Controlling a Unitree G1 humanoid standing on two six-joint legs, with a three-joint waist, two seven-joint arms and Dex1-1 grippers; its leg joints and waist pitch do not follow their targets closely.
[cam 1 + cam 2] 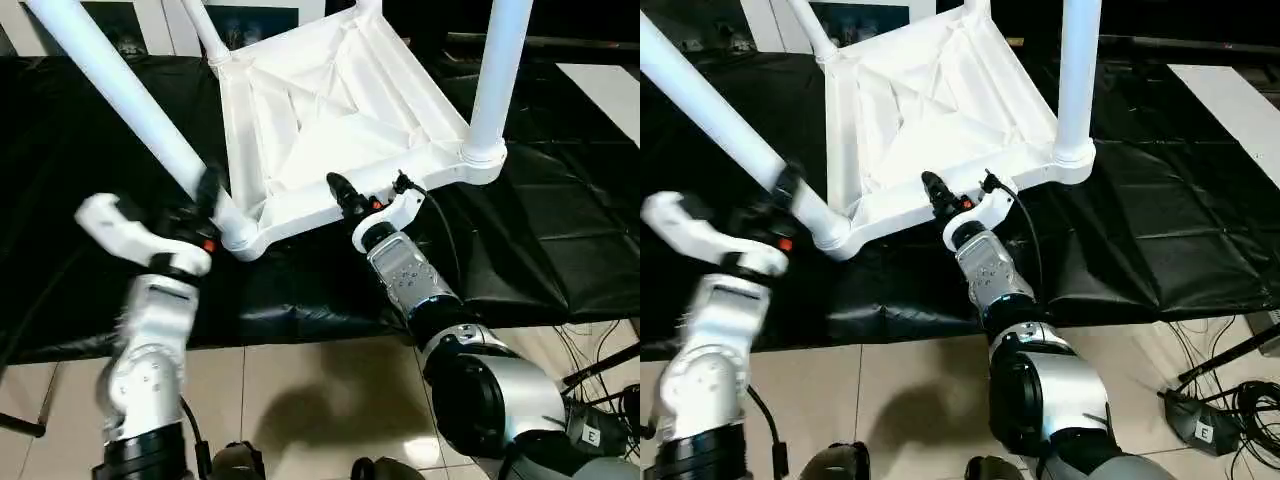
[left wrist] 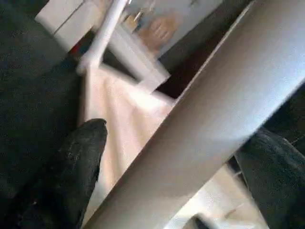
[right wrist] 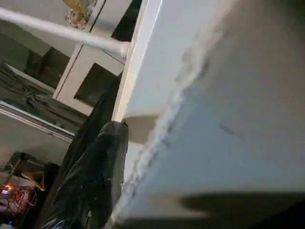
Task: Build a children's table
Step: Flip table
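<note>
Gripping ribbed white tabletop (image 1: 330,110) rim: right gripper (image 1: 368,190); left gripper (image 1: 205,205) straddling smooth tubular leg (image 1: 120,85), fingers wide.

Black sheet (image 1: 560,250) covers the surface across the middle of the frame, wrinkled and glossy, its front edge hanging ragged over the floor. Beige tiled floor (image 1: 300,390) fills the lower part, with a soft shadow near lower centre. Cables (image 1: 1240,395) lie tangled at lower right, next to a small grey box (image 1: 1202,425) bearing a letter label. A thin dark stand leg (image 1: 1225,355) slants in at right. White panel (image 1: 610,90) sits at upper right on the black. White cabinet (image 2: 71,24) at upper left of the left wrist view.
</note>
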